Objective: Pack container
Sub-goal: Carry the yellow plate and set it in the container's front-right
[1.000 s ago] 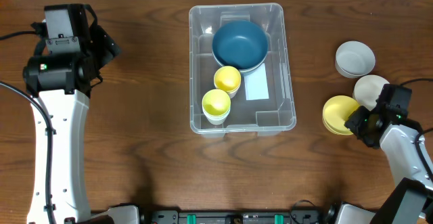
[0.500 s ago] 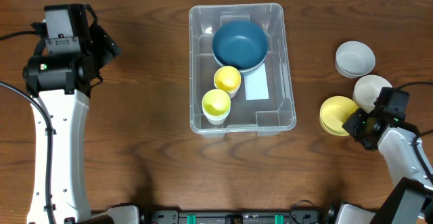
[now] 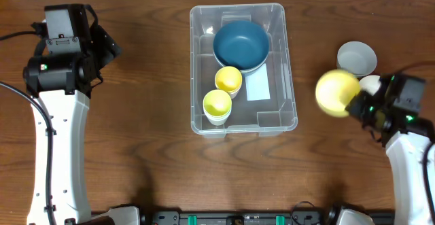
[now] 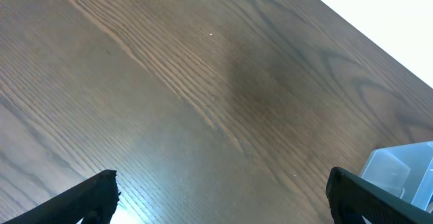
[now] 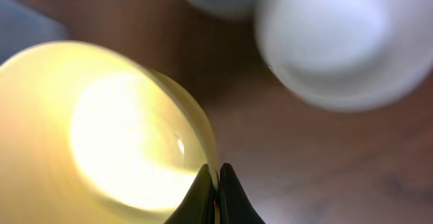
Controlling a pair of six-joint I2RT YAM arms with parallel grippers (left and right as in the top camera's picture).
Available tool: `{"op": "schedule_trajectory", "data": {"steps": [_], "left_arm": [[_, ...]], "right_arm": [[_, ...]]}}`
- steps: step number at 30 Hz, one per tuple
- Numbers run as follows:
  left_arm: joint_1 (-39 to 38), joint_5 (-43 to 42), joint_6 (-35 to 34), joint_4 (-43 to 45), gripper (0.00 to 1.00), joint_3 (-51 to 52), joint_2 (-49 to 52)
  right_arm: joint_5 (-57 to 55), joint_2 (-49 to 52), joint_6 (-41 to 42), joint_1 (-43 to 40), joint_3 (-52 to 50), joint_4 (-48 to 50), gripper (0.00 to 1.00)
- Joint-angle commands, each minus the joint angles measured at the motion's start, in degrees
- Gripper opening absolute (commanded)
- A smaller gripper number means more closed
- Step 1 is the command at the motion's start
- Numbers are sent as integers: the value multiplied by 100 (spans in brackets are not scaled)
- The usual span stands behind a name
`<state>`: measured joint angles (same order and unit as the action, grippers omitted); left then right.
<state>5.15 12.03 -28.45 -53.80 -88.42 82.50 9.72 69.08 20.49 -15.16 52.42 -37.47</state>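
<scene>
My left gripper [image 4: 223, 200] is spread as wide as it goes and holds nothing; its two dark fingertips [image 4: 95, 197] frame bare wood at the bottom of the left wrist view. My left arm [image 3: 58, 136] runs up the left side of the counter [image 3: 136, 157], its wrist near the far left corner, well apart from everything else. A corner of the container [image 4: 399, 173] shows at the right edge of that wrist view.

The container [image 3: 289, 82] sits mid-counter, long side running away from me. Inside it, a dark blue bowl [image 3: 240, 44] fills the far end, two yellow cups [image 3: 228, 79] [image 3: 217, 105] stand on the near left, and a white label [image 3: 257, 85] lies on the base.

To the right, my right gripper [image 3: 353, 106] is pinched closed on the rim of a yellow bowl [image 3: 336, 92], which looks blurred from overhead. My right forearm comes in from the near right corner. Just beyond the gripper are a grey bowl [image 3: 357, 57] and a white bowl [image 3: 370, 83], the latter partly hidden behind the yellow bowl.
</scene>
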Motion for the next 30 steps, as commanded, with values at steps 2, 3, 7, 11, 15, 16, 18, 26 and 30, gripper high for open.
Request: {"op": "schedule_trajectory", "data": {"steps": [2,3,7,11,15,16,18,26,30], "left_arm": [[9,66,35,-15,98,-85,-9],[9,66,35,-15,98,-85,-9],[9,63,35,-15,98,-85,-9],[9,66,35,-15,98,-83,-9],[9,66,35,-15,98,-85,-9],[9,66,35,-15,98,-85,-9],[9,63,35,-15,98,-85,-9],[9,63,35,-15,98,-83,-9],[9,66,35,-15,98,-85,-9]], "right_arm": [[166,-354,-92,623,957,-295,1],[146,-350,-107,857,1191,-407,1],[-313,-271,-131,1777,1611,-619,1],[-953,-33,-129,2824,1626,-660,1],[-1469,452,-129,3626,1626,-702,1],[-1611,603,-129,3779,1626,-713,1],[-1790,890,-129,3982,1626,-721,2],[-1810,1762,-125,4146,1626,-977,2],[-1711,1971,-127,4148,1626,-1084,6]]}}
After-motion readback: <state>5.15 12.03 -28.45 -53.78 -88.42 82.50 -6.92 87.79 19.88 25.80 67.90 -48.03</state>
